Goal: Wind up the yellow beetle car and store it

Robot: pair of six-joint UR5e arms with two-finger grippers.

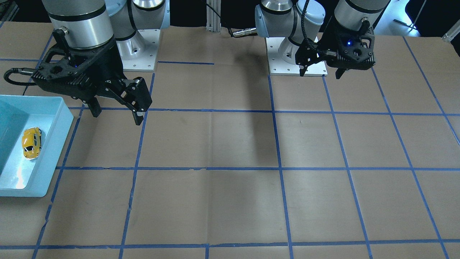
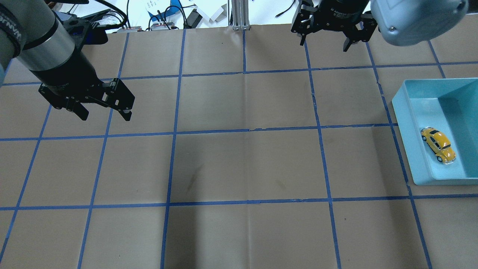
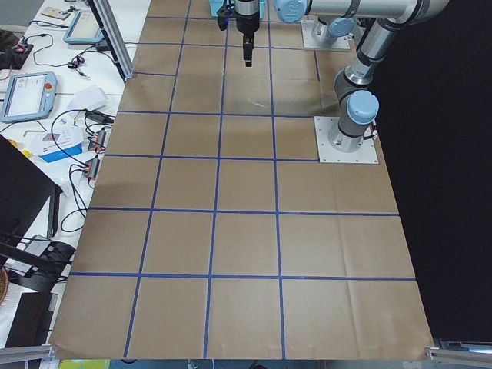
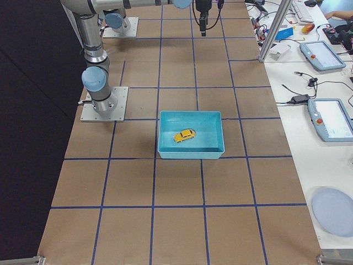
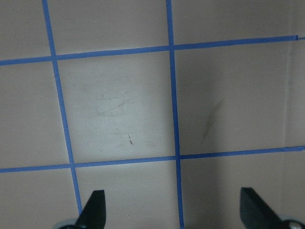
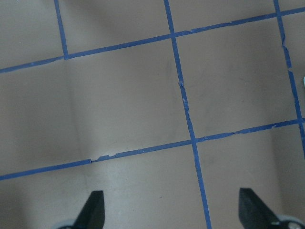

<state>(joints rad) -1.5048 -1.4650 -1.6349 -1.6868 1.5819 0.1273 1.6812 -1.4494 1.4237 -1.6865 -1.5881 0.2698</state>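
Observation:
The yellow beetle car (image 2: 438,145) lies inside a light blue bin (image 2: 401,112) at the table's right side; it also shows in the front view (image 1: 31,142) and the exterior right view (image 4: 184,136). My right gripper (image 2: 325,41) is open and empty, held above the table one grid column in from the bin (image 1: 61,122); it also shows in the front view (image 1: 116,113). My left gripper (image 2: 104,114) is open and empty over the table's left part, far from the car, and shows in the front view (image 1: 320,73). Both wrist views show only bare paper between spread fingertips (image 5: 95,210) (image 6: 93,210).
The table is covered in brown paper with a blue tape grid (image 2: 246,130). The two arm bases (image 1: 138,50) (image 1: 296,57) stand at the robot's edge. An aluminium post (image 2: 239,15) and cables stand at the far edge. A side table with tablets (image 4: 331,118) runs along the far edge.

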